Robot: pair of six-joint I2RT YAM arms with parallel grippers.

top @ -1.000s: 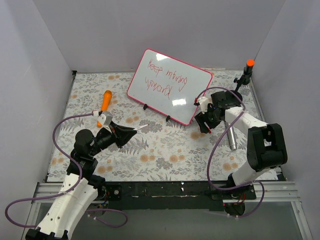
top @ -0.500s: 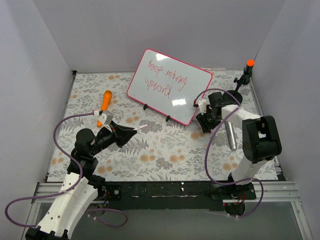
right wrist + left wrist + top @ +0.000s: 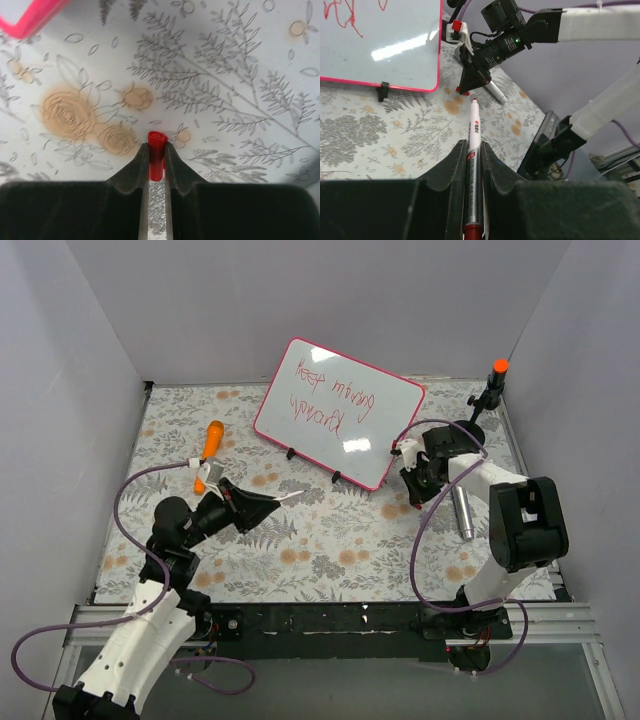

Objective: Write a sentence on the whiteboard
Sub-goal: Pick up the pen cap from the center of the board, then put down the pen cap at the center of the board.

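Note:
The whiteboard [image 3: 372,418], pink-framed on two black feet, stands tilted at the back middle and carries the sentence [image 3: 325,395] in two red handwritten lines. In the left wrist view its lower corner [image 3: 395,60] shows with a few red strokes [image 3: 342,15]. My left gripper [image 3: 262,502] [image 3: 474,144] is shut on a slim marker pen [image 3: 475,130], whose bare tip points toward the right arm. My right gripper [image 3: 412,495] [image 3: 156,146] is low on the mat by the board's right corner [image 3: 30,20], shut on a small red cap [image 3: 156,160].
An orange-handled tool [image 3: 212,445] lies left of the board. A silver cylinder [image 3: 462,512] lies on the floral mat beside the right arm. A black stand with an orange top [image 3: 494,385] stands at the back right. Grey walls enclose three sides.
The right gripper's jaws have closed on the red cap, and its arm has shifted slightly. The left gripper, still holding the marker, has edged a little to the right.

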